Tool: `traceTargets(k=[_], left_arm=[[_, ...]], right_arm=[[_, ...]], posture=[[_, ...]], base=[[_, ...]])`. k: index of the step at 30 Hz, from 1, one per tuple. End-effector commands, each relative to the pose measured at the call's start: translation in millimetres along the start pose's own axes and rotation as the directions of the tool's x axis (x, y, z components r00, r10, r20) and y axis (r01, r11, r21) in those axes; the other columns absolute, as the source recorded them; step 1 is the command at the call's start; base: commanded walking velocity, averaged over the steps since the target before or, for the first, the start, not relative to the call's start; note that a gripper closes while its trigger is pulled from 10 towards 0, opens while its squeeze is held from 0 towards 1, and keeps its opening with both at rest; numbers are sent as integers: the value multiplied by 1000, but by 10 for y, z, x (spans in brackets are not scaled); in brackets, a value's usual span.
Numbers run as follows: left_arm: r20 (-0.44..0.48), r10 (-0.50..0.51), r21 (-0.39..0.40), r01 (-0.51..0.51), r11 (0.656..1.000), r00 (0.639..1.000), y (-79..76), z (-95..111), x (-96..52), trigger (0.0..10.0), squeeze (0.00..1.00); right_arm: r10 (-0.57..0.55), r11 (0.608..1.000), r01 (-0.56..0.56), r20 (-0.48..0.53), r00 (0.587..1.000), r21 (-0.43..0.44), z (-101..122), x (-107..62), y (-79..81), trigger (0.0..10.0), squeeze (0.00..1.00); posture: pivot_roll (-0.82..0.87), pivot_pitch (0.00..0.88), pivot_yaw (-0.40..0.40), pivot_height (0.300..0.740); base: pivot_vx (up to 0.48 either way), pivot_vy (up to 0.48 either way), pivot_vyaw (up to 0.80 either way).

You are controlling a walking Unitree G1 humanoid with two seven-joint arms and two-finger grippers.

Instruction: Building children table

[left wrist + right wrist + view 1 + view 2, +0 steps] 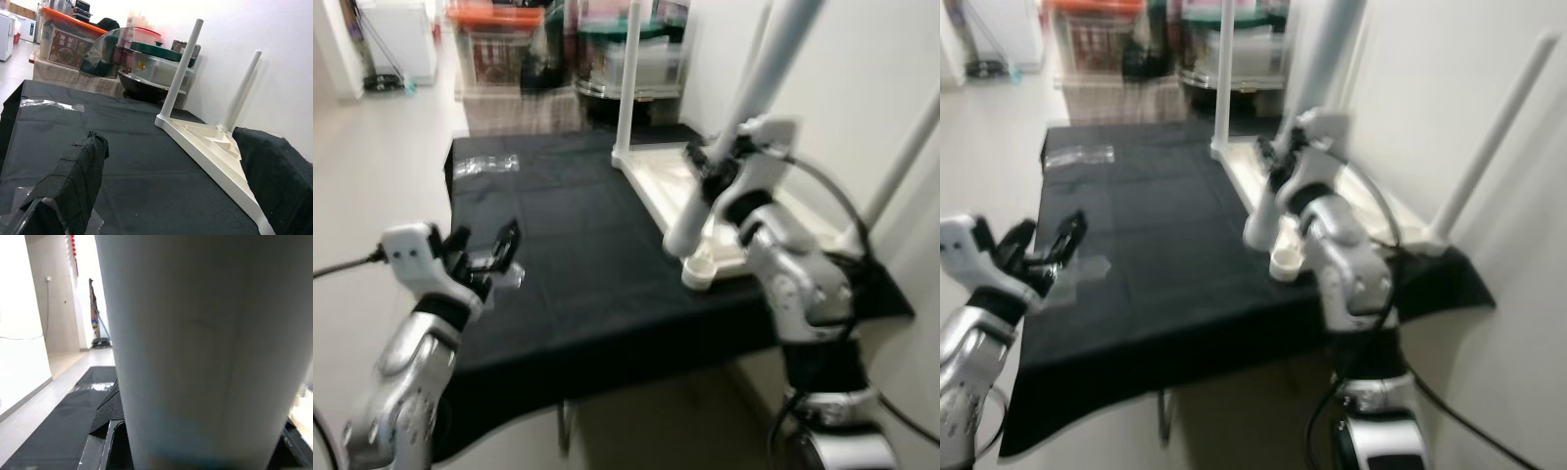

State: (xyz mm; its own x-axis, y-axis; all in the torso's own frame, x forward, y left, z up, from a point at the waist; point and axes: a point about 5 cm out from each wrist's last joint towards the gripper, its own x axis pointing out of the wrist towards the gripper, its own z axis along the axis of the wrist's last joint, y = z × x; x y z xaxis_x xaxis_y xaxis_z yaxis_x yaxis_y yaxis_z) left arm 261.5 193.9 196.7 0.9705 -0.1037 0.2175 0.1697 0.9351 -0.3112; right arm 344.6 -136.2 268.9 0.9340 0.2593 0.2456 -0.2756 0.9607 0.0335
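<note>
An upturned white child's table top (668,183) lies on the black-covered table (568,264) by the wall, with three white legs (628,73) standing up from it. My right gripper (713,163) is shut on a fourth white leg (744,108), held slanted with its lower end (697,272) at the near corner of the top. In the right wrist view that leg (195,347) sits right between the fingers. My left gripper (484,250) hovers open over the near left part of the black cloth, holding nothing.
A clear plastic bag (486,164) lies at the cloth's far left, another scrap (1082,266) under my left gripper. Storage boxes and a dark pan (626,59) crowd a cloth-covered stand behind the table. A white wall (862,98) runs along the right.
</note>
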Motion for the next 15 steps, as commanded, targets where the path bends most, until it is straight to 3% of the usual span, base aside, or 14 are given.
traceTargets(k=[1, 9, 15], left_arm=[[-40, 13, -9, -13, 1000, 999, 12, -87, -1, 10000, 0], [-43, 10, 4, -10, 1000, 999, 3, -107, 0, 10000, 0], [-30, -14, -19, 14, 1000, 999, -43, -103, 34, 10000, 0]], right_arm=[[-20, 1000, 20, 9, 1000, -12, 4, -9, -62, 10000, 0], [-16, 1000, 16, 15, 1000, -11, -37, -18, -2, 10000, 0], [-11, 1000, 11, 29, 1000, -16, -47, -5, 16, 10000, 0]], posture=[[47, 0, -74, 740], [48, 0, -75, 740], [47, 0, -75, 740]], base=[[0, 0, 0], [0, 0, 0], [328, 0, 0]])
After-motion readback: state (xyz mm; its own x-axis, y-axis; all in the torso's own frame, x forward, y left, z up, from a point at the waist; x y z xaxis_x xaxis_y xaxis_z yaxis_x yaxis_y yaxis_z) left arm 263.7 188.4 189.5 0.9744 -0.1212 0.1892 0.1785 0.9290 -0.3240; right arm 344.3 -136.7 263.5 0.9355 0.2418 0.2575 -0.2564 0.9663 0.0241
